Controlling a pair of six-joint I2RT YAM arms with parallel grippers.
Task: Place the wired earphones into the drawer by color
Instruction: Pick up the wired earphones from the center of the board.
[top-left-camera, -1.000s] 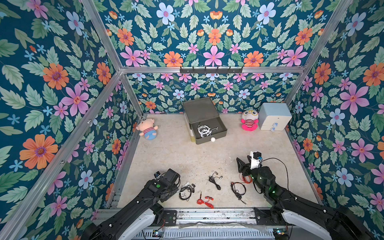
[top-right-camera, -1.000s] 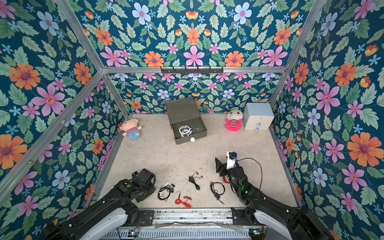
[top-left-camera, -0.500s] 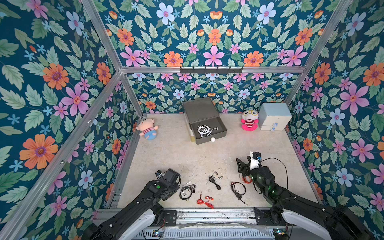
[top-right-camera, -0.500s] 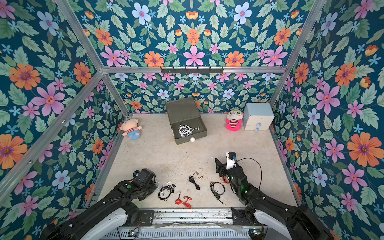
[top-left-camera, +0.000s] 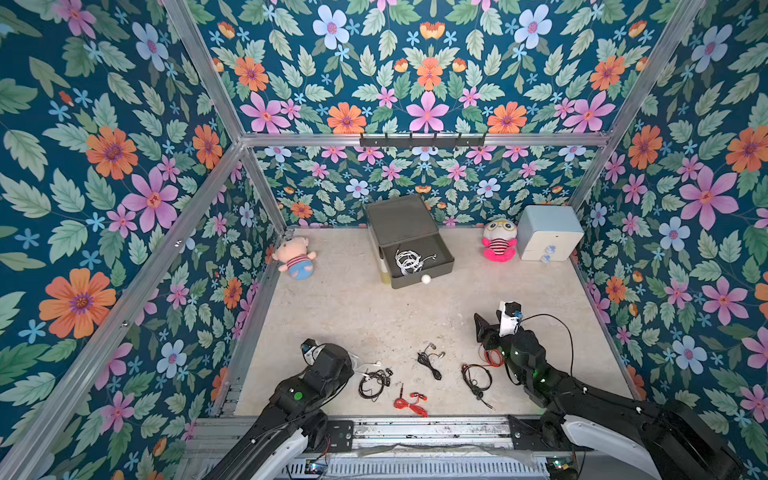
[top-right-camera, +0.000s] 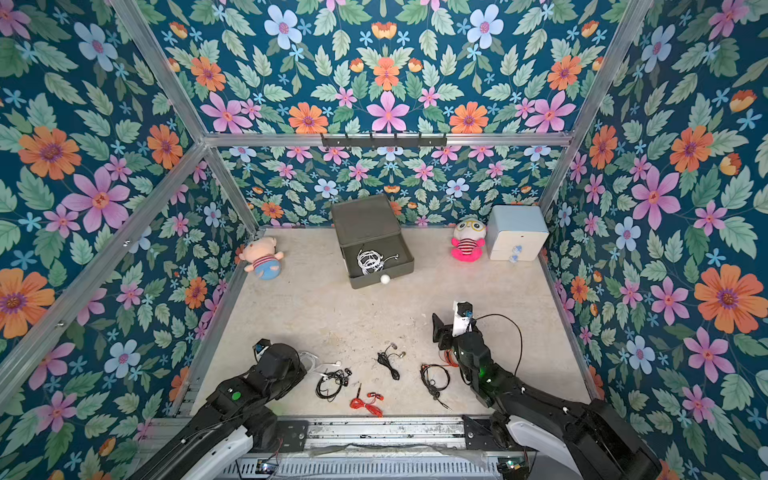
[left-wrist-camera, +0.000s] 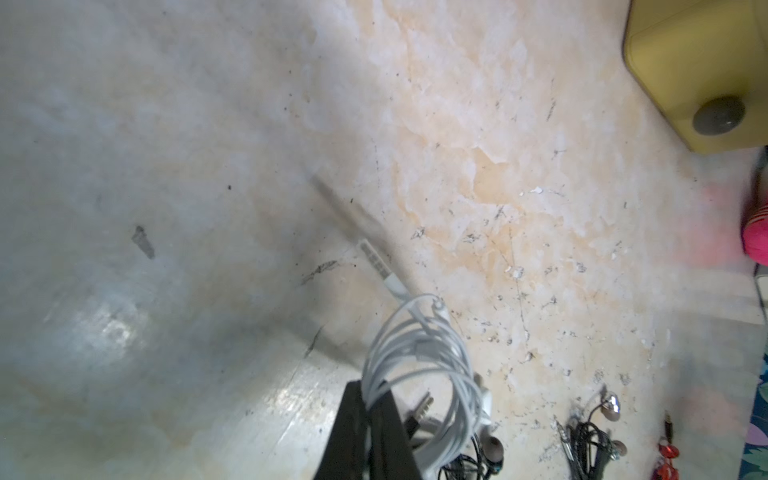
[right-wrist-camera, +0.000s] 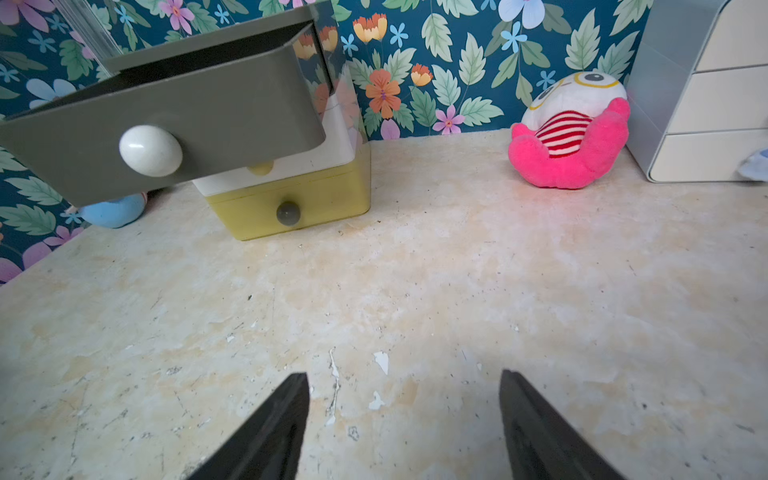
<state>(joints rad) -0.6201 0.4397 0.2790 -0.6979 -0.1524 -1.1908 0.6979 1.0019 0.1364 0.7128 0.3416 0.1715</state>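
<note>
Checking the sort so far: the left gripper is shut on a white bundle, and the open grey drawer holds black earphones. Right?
One slip: the earphones in the drawer are white, not black, as both top views show. The left gripper is indeed shut on a white bundle.

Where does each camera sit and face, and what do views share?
Both top views: overhead, looking down at the table; left arm and right arm show.
Left wrist: on its arm, looking down past the left gripper, shut on white earphones.
Right wrist: on its arm, facing the open drawer past the open right gripper.
Shared: that drawer, also in both top views.
</note>
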